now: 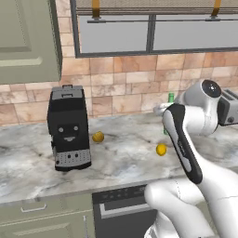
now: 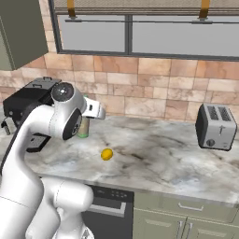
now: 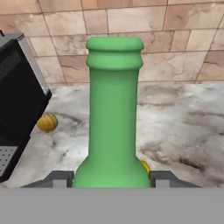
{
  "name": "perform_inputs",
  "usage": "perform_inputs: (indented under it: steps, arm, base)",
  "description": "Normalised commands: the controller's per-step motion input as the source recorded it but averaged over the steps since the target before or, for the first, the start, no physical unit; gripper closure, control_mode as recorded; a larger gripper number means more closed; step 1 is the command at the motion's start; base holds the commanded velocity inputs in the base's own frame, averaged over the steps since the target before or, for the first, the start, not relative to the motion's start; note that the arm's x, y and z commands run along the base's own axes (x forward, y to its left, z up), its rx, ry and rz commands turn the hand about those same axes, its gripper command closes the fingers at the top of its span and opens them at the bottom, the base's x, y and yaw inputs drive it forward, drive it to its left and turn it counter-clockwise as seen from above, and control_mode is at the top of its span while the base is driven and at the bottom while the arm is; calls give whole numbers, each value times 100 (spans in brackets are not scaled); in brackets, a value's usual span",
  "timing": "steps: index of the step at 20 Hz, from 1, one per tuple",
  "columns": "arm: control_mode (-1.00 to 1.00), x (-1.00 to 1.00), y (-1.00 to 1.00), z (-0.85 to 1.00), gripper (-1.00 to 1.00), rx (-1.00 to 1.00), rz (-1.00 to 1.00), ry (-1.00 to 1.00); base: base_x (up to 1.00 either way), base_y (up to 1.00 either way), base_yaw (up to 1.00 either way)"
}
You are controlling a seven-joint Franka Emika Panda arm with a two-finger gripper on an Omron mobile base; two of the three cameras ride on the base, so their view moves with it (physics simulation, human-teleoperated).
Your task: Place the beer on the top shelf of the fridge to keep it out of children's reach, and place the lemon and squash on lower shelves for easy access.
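My gripper [image 3: 111, 178] is shut on the beer [image 3: 113, 109], a green glass bottle whose long neck stands upright between the two fingertips [image 3: 59, 178]. The beer's top [image 1: 170, 97] pokes out behind my arm near the tiled wall, and its lower body [image 2: 83, 128] shows beside my elbow. A bright yellow lemon [image 1: 161, 149] lies on the marble counter [image 1: 121, 158] in front of the bottle; the lemon [image 2: 107, 154] is apart from it. The lumpy orange-yellow squash [image 1: 97, 136] rests beside the coffee machine, left of the bottle. The fridge and its shelves are out of view.
A black coffee machine [image 1: 69, 128] stands on the counter at the left, close to the squash. A silver toaster [image 2: 214, 126] sits at the right. The tiled wall and a window [image 2: 140, 32] rise behind. Cabinets and a dishwasher front [image 1: 121, 209] lie below the counter edge.
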Motion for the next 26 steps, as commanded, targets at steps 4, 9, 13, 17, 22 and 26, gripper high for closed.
perform_inputs:
  steps: [4, 9, 13, 17, 22, 26]
  arm:
    - [-100, 0, 0, 0, 100, 0, 0, 0]
    - [-100, -26, 0, 0, 100, 0, 0, 0]
    - [100, -55, 0, 0, 100, 0, 0, 0]
    - [100, 0, 0, 0, 100, 0, 0, 0]
    - [100, 0, 0, 0, 100, 0, 0, 0]
    - [100, 0, 0, 0, 100, 0, 0, 0]
  base:
    - [0, 0, 0]
    - [0, 0, 0]
    - [-22, 0, 0]
    - [-93, -1, 0]
    - [-97, 0, 0]
    - [-86, 0, 0]
